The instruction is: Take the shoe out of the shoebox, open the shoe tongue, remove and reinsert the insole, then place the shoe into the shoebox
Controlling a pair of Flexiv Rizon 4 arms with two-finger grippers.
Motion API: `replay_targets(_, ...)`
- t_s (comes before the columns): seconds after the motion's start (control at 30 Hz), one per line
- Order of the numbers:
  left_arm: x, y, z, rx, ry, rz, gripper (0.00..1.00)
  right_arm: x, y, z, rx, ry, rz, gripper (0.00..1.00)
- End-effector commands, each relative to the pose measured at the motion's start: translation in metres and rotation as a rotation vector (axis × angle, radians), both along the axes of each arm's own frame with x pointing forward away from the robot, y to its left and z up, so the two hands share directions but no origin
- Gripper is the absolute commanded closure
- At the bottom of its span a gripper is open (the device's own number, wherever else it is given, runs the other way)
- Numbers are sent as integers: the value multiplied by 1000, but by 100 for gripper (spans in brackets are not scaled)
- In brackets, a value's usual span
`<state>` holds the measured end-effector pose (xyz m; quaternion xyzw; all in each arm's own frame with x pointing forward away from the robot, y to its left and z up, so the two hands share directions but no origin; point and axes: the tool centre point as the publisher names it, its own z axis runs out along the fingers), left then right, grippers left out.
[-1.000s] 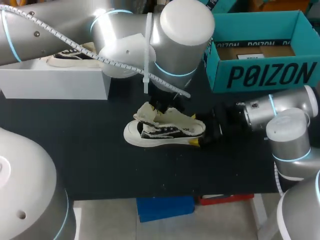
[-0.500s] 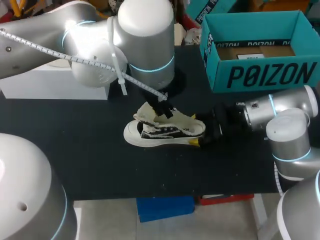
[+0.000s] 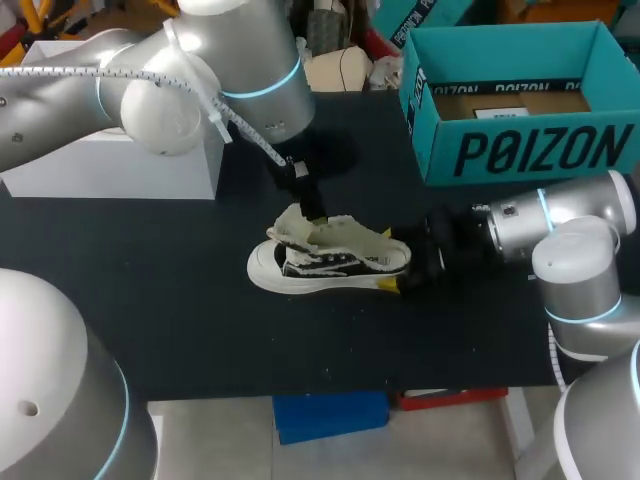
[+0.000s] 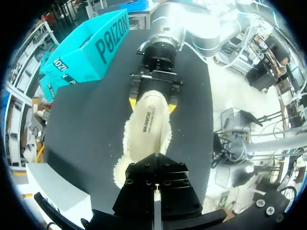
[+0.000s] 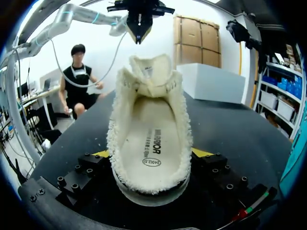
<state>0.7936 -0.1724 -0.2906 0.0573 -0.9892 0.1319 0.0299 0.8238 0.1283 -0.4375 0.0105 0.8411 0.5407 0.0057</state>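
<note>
A white and black sneaker [image 3: 325, 260] with fleecy cream lining lies on its sole on the black table [image 3: 200, 320], toe to the left. My right gripper [image 3: 393, 260] is shut on its heel, one yellow tip on each side. In the right wrist view the shoe [image 5: 151, 139] fills the space between the fingers, its tongue stands up and the insole lies inside. My left gripper [image 3: 314, 210] hangs shut just above the tongue, holding nothing; from the right wrist it is the left gripper [image 5: 139, 38] over the toe end. The teal shoebox [image 3: 520, 150] stands open at the back right.
A white box lies at the back left with another shoe inside it. The shoebox [image 4: 91, 48] is off to one side of the right arm [image 4: 163, 52]. Bare black table surrounds the shoe in front and to the left.
My left arm has swung back and to the left, uncovering the shoe, and its gripper has closed and lifted off the tongue. The shoe and right arm have stayed put.
</note>
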Motion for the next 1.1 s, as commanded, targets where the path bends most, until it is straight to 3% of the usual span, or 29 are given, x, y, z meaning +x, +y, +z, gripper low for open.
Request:
replay_targets(0.03,8,-6,-5,158,370,-379,100,1,2,-5,-1,0,-1,100)
replay_targets(0.47,8,-6,-5,158,370,-379,100,1,2,-5,-1,0,-1,100)
replay_targets(0.73,29,-15,-21,73,393,-216,100,1,2,-5,-1,0,-1,100)
replay_targets(1.1,36,-29,-44,38,397,-230,100,1,2,-5,-1,0,-1,100)
